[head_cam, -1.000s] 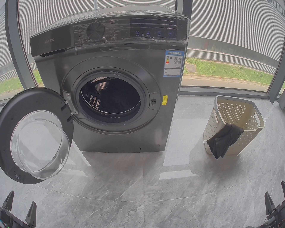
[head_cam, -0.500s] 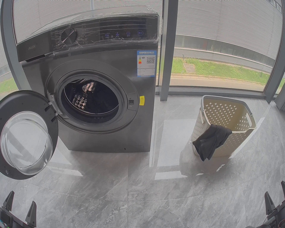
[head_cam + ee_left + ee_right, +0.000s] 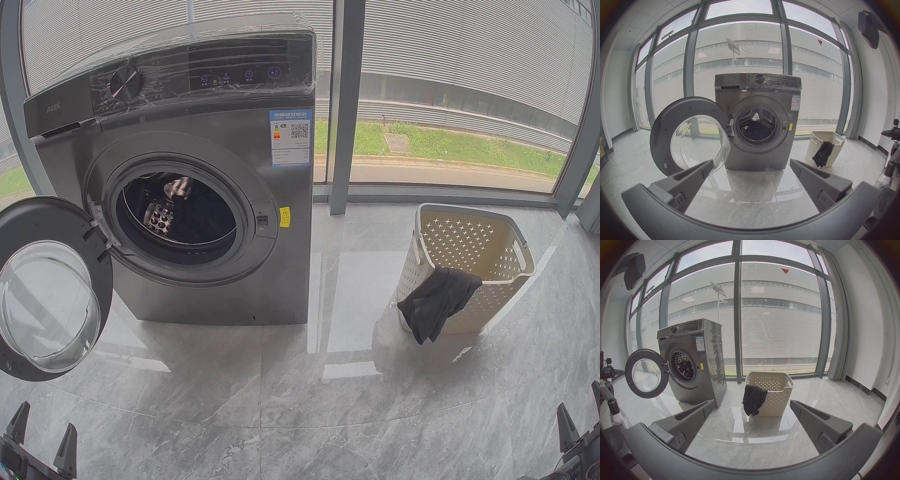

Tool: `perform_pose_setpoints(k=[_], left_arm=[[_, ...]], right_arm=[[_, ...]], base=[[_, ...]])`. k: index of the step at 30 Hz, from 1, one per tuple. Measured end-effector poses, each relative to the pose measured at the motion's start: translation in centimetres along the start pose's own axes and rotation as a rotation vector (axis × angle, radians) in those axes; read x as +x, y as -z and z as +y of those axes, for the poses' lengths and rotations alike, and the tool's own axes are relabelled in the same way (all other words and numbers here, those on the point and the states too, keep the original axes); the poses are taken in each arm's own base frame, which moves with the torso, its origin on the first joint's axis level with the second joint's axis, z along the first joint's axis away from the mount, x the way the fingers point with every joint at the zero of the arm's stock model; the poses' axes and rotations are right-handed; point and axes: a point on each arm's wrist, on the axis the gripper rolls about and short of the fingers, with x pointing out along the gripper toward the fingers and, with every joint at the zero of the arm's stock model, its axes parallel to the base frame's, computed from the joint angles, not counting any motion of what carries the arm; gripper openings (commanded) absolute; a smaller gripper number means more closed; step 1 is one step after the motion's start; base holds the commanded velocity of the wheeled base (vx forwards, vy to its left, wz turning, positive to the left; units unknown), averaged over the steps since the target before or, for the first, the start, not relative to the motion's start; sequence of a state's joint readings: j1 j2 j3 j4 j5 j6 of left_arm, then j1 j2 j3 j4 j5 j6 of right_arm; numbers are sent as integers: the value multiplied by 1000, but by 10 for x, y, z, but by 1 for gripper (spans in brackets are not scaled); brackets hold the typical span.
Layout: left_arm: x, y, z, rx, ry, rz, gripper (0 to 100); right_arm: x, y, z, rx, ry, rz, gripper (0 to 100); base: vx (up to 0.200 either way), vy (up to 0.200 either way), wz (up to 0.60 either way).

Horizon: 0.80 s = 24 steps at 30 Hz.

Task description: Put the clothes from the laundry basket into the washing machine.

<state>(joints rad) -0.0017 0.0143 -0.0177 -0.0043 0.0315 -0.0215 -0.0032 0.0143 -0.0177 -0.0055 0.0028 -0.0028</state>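
Washing machine [image 3: 187,125] stands on the grey tiled floor [image 3: 312,406] to my left of centre, with its back to the big window [image 3: 450,94]. Its round door [image 3: 47,287] is swung fully open to the left on its hinge, glass bowl facing me, so the drum mouth is clear. Inside the drum I see metal perforations and something dark low down; I cannot make out what it is. Laundry basket [image 3: 487,309], cream with star-shaped holes, stands upright on the floor to the right of the machine and apart from it, close to the window sill. One dark garment [image 3: 437,300] is draped over the basket's near rim on the machine side, most of it hanging down the outer wall. I cannot tell what lies at the bottom of the basket. Left gripper [image 3: 750,162] is low and near me, well back from the machine, fingers spread wide with nothing between them. Right gripper [image 3: 750,402] is low on the other side, likewise spread wide and holding nothing, well short of the basket.
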Motion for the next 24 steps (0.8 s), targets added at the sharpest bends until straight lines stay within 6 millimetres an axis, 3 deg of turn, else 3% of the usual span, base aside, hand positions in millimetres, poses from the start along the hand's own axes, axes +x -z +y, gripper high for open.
perform_pose_setpoints(k=[24], left_arm=[[0,0,0,-6,0,1,100]], right_arm=[[0,0,0,0,0,0,100]], base=[[0,-200,0]])
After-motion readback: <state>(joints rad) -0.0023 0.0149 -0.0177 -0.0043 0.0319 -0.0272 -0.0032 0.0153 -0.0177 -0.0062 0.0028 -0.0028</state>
